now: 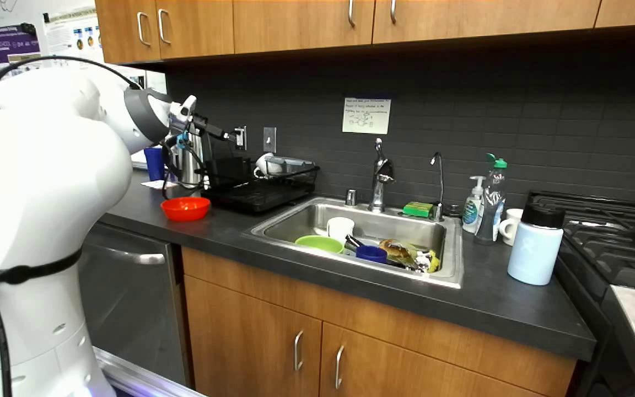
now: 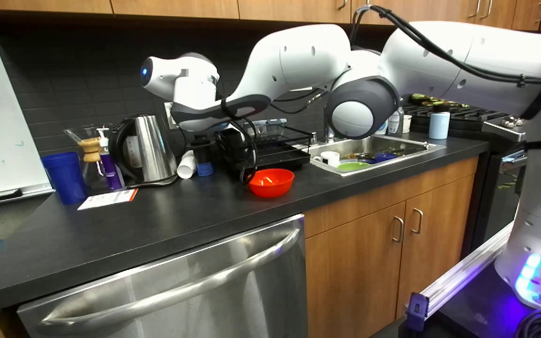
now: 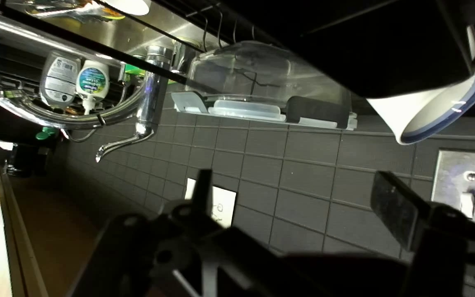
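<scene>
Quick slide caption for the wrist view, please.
Open fingers before a dark tiled wall, with a light switch, a clear container, a blue-rimmed white cup and a chrome faucet in view.

In the wrist view, room lies free between the parted fingers of the gripper, the tiled wall behind. From there the clear container blocks twelve o'clock, a black bulk one, the white mug two, the faucet, farther off, ten.
</scene>
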Robot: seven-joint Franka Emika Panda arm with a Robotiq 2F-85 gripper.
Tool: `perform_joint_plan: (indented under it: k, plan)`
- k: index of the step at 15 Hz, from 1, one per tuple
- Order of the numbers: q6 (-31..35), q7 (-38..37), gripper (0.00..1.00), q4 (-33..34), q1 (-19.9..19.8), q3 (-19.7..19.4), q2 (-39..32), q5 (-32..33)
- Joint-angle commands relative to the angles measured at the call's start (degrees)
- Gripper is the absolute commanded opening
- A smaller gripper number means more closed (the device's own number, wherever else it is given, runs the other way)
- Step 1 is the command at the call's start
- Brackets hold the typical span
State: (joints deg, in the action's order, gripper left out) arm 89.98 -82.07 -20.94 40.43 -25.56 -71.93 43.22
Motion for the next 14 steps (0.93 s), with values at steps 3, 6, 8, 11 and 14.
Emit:
perform_joint_plan:
  k: [3, 6, 8, 11, 14]
  plan:
    - [2.6, -0.1, 1.00, 0.7, 1.8, 0.2, 3.0, 4.0]
    - [4.8, 0.4, 1.00, 0.9, 3.3, 1.3, 5.1, 4.6]
    - [5.2, 1.8, 1.00, 0.9, 4.4, 2.5, 6.6, 3.7]
    - [8.2, 4.4, 1.00, 0.9, 5.6, 5.5, 8.4, 2.2]
    - [11.8, 8.0, 1.00, 0.9, 6.8, 8.1, 9.7, 0.6]
